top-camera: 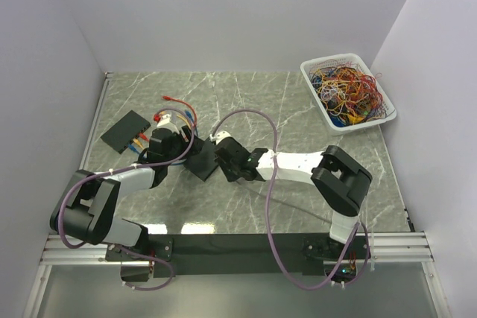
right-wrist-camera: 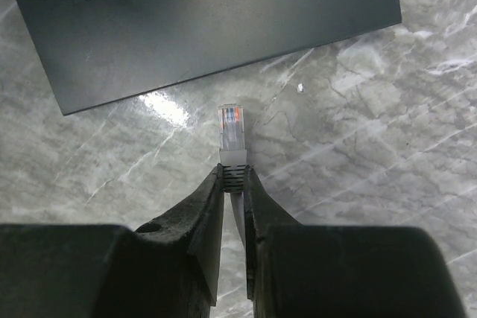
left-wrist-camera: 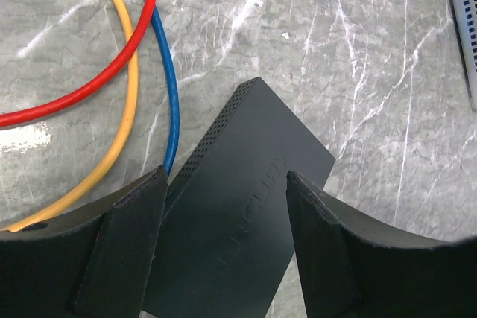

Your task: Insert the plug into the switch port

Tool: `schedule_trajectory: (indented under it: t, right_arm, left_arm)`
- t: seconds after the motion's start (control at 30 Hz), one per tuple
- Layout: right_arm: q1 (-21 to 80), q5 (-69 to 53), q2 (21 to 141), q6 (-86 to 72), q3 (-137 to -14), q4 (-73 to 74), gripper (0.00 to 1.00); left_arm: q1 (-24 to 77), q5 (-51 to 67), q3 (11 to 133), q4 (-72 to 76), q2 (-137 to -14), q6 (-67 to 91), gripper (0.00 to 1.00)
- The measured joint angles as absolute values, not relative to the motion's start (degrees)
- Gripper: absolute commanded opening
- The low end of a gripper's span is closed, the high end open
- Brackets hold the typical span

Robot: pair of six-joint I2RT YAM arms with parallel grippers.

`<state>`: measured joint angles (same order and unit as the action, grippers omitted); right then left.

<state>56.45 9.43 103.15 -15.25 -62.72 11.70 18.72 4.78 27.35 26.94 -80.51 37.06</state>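
The black switch (top-camera: 201, 163) lies flat on the marble table between my two grippers. My left gripper (top-camera: 177, 151) is open, its jaws straddling the switch's near end (left-wrist-camera: 246, 206). I cannot tell whether the fingers (left-wrist-camera: 134, 243) touch the switch. My right gripper (top-camera: 225, 160) is shut on the ribbed boot of a clear plug (right-wrist-camera: 232, 128). In the right wrist view the gripper (right-wrist-camera: 234, 170) holds the plug pointing at the switch (right-wrist-camera: 201, 20), a short gap from its near edge. No port shows in any view.
Red (left-wrist-camera: 112, 72), yellow (left-wrist-camera: 127, 109) and blue (left-wrist-camera: 168, 94) cables lie left of the switch. A flat black device (top-camera: 125, 130) sits at the left. A white basket (top-camera: 317, 94) of tangled cables stands at the back right.
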Motion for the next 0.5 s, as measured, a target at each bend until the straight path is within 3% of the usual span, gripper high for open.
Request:
schedule_trajectory:
  t: [0.5]
  right_arm:
    - [57.23, 9.58, 105.38, -15.05, -64.31, 11.86, 0.00]
  left_arm:
    - [18.72, 6.46, 27.33, 30.04, -83.64, 37.15, 0.68]
